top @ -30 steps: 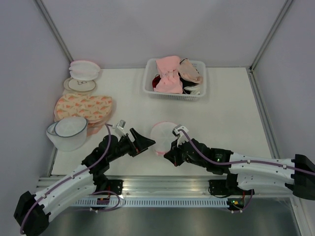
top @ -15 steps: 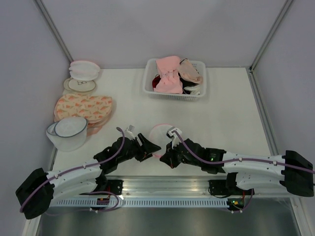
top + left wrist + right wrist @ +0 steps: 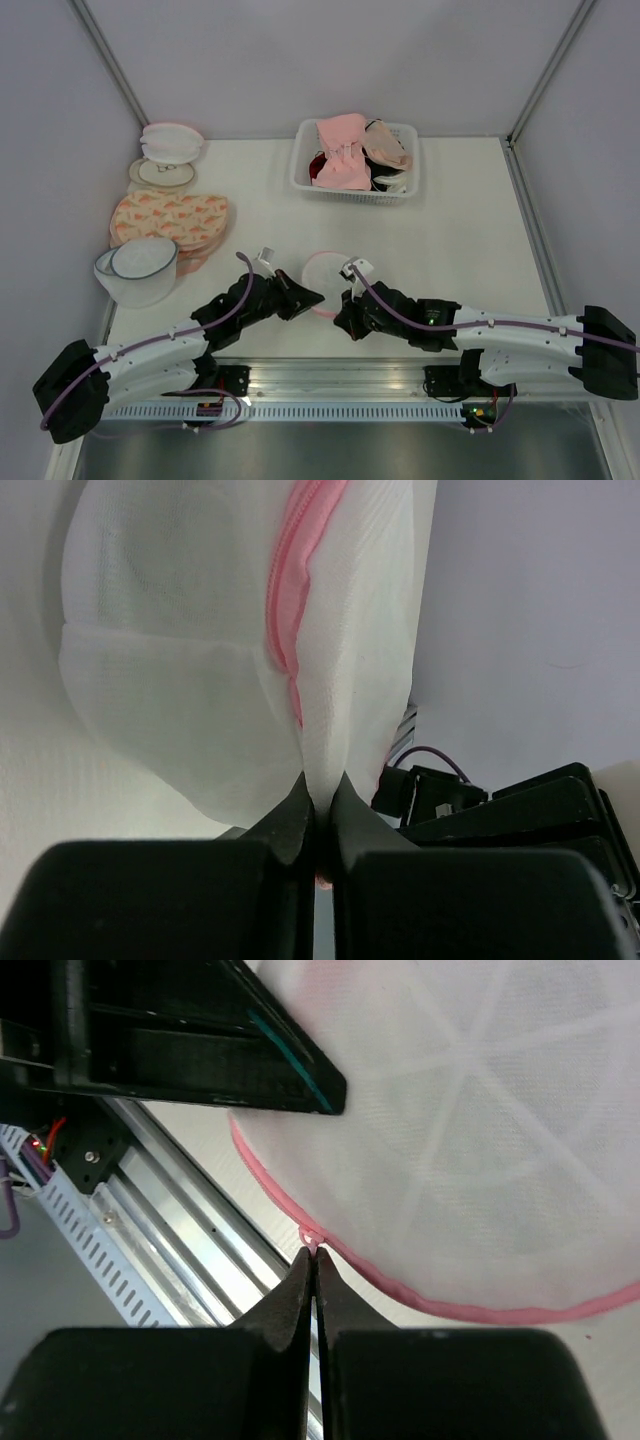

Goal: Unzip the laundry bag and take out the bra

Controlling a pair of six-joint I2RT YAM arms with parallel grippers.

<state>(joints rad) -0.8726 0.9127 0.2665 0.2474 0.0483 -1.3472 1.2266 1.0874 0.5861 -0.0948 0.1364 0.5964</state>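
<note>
White mesh laundry bag (image 3: 325, 270) is sitting at the lower centre of the overhead frame, between both arms. The left gripper (image 3: 318, 792) is pinching its mesh wall, jaws fully closed. The right gripper (image 3: 313, 1257) is squeezing the pink fabric loop (image 3: 309, 1237) at the rim, fingers together.

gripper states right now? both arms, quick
Left gripper: closed, pinching the bag mesh.
Right gripper: closed on the pink rim loop.

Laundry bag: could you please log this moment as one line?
left hand pinching laundry bag mesh | right hand shut on pink rim loop | zipper looks closed
</note>
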